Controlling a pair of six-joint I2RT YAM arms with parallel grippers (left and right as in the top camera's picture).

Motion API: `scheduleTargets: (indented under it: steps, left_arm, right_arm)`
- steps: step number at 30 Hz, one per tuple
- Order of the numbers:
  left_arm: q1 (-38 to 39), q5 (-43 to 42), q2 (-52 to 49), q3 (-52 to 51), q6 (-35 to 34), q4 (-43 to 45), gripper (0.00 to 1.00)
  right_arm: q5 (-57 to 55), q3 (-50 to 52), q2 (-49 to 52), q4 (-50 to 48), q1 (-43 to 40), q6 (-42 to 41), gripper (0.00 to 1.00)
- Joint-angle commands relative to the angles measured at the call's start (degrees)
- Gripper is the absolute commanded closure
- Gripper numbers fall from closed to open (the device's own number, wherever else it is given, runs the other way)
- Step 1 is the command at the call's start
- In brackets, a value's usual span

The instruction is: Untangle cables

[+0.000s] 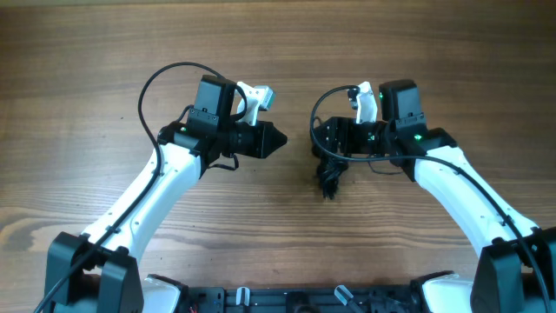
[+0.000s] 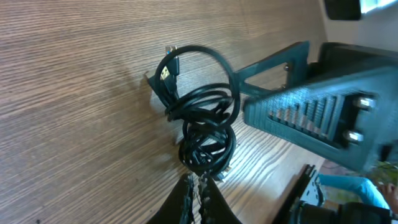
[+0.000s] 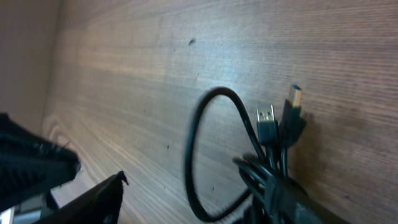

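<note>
The cables (image 1: 329, 180) lay knotted on the table (image 1: 287, 52), just beside the right gripper (image 1: 321, 143), which looked spread open. The left gripper (image 1: 280, 140) sat pinched shut, empty, nearby. Light, floppy stuff, I reckoned; best taken by the free loop (image 3: 199, 143) near the plugs (image 3: 267, 124).

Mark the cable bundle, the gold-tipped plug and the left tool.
cable bundle (image 2: 202, 115): left wrist view, on the knotted middle of the coils.
gold-tipped plug (image 3: 294, 95): right wrist view, on its metal tip.
left tool (image 1: 282, 139): overhead view, at its closed fingertips.
</note>
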State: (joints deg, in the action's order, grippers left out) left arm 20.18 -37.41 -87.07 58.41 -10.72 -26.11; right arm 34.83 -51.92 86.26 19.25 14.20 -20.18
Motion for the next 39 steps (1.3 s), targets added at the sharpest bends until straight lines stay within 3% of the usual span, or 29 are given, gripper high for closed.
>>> scheduleTargets:
  steps: [1, 3, 6, 10, 11, 12, 14, 16, 17, 21, 26, 30, 34, 35, 39]
  left_arm:
    - [0.2, 5.7, -0.5, -0.3, -1.7, 0.1, 0.94]
    - [-0.8, 16.1, -0.5, -0.3, -12.5, 0.1, 0.89]
    - [-4.6, 23.6, -0.5, -0.3, -26.4, -2.3, 0.9]
    - [-14.1, 22.9, -0.5, -0.3, -27.4, -5.2, 0.92]
    - [-15.8, 18.7, -0.5, -0.3, -25.0, -5.2, 0.94]
    - [-16.6, 11.5, -0.5, -0.3, -18.1, -4.4, 0.94]
    - [-14.3, 5.9, -0.5, -0.6, -11.1, -5.2, 0.87]
    - [-10.8, 6.7, -0.5, -2.2, -12.6, -4.8, 0.85]
    - [-7.8, 10.5, -1.4, -4.3, -22.9, -4.5, 0.85]
    - [-1.8, 14.0, -4.5, -8.5, -37.8, 4.8, 0.73]
    - [5.0, 21.0, -12.2, -8.7, -44.7, 10.7, 0.6]
    - [5.2, 22.1, -15.8, -8.7, -45.5, 16.5, 0.67]
    - [5.2, 22.8, -16.8, -8.7, -45.2, 23.1, 0.84]
    - [5.2, 23.3, -16.8, -8.7, -45.0, 24.0, 0.96]
    - [4.0, 13.2, -14.2, -8.5, -39.0, 29.8, 0.96]
  right_arm:
    - [2.1, -1.4, 0.0, 3.3, 0.2, 2.1, 0.25]
    - [-2.1, -1.0, 0.2, 4.2, 2.1, 2.4, 0.25]
    - [-3.8, -0.9, 0.6, 3.3, 4.5, 5.6, 0.3]
    - [2.6, -1.2, 0.3, -3.0, 6.5, 18.4, 0.31]
    - [1.6, -1.4, 0.4, -3.0, 7.3, 19.0, 0.31]
    - [0.0, -1.4, 0.4, -2.9, 7.5, 18.1, 0.31]
    - [-3.6, -1.4, 0.4, -3.0, 6.7, 12.6, 0.29]
    - [-3.8, -1.4, 0.4, -2.6, 4.4, 9.0, 0.28]
    - [-4.4, -1.4, 0.4, -1.9, 2.8, 6.3, 0.28]
    - [-4.8, -1.4, 0.4, -1.7, 1.9, 4.9, 0.28]
    - [-4.9, -1.4, 0.4, 1.0, 1.9, 5.1, 0.27]
    - [-4.8, -1.4, 0.4, 2.3, 2.0, 5.1, 0.28]
    - [-0.7, -1.4, 0.4, 1.3, 2.0, 8.2, 0.26]
    - [1.4, -1.4, 0.4, 0.9, 2.0, 10.4, 0.26]
    - [10.4, -1.4, -2.1, 0.8, 1.9, 17.2, 0.26]
